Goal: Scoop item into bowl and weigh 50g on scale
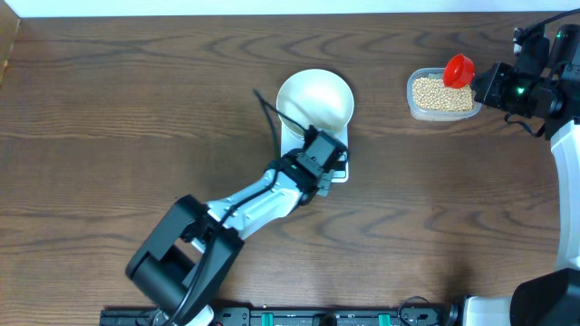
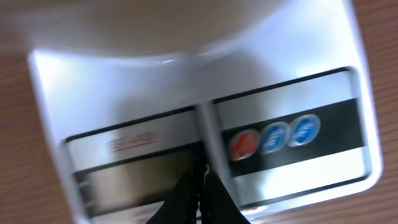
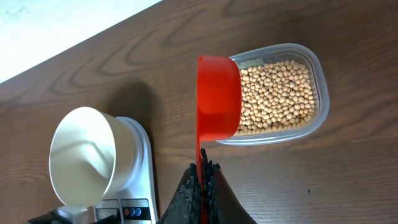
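The white bowl stands empty on the white scale; both also show in the right wrist view, the bowl and the scale. My left gripper is shut and empty, its tips right over the scale's front panel, between the grey display and the red and blue buttons. My right gripper is shut on the handle of a red scoop, held over a clear tub of tan beans. The scoop and the beans show at far right.
The clear plastic tub stands on the brown wooden table to the right of the scale. The table's far edge runs along the top. The left arm's black cable loops beside the bowl.
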`<state>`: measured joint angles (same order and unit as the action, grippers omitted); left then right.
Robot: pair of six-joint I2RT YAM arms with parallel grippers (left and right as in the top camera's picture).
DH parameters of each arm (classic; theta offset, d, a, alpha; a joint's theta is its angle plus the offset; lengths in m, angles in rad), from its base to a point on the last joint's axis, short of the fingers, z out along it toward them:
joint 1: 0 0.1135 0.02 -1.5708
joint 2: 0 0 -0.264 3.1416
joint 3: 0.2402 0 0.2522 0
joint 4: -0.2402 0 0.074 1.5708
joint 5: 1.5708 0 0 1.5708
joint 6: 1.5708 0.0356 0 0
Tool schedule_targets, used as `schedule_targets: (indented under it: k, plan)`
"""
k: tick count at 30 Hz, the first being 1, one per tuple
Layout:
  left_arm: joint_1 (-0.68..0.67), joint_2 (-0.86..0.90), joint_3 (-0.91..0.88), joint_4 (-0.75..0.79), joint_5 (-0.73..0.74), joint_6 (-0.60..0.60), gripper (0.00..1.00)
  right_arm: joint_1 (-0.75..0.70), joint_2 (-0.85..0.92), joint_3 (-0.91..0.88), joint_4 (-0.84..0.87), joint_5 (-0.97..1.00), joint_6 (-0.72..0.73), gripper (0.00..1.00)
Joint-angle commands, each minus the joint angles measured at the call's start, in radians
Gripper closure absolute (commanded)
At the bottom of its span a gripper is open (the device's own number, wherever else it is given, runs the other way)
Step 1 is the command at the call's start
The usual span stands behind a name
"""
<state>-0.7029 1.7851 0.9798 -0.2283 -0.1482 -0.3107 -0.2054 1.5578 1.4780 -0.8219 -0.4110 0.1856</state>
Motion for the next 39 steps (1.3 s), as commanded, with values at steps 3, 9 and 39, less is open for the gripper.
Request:
schedule_targets:
  k: [3, 9, 39]
  plan:
    - [0.019, -0.122, -0.011, -0.003, -0.003, 0.002, 0.93, -0.003, -0.001, 0.014, -0.001, 0.002, -0.016, 0.99]
    - [0.023, -0.269, -0.011, -0.023, -0.003, 0.002, 0.93, -0.003, -0.001, 0.014, -0.001, 0.002, -0.016, 0.99]
    - [0.793, -0.376, -0.011, 0.076, -0.129, -0.447, 0.93, -0.003, 0.001, 0.014, 0.253, 0.333, 0.332, 0.99]
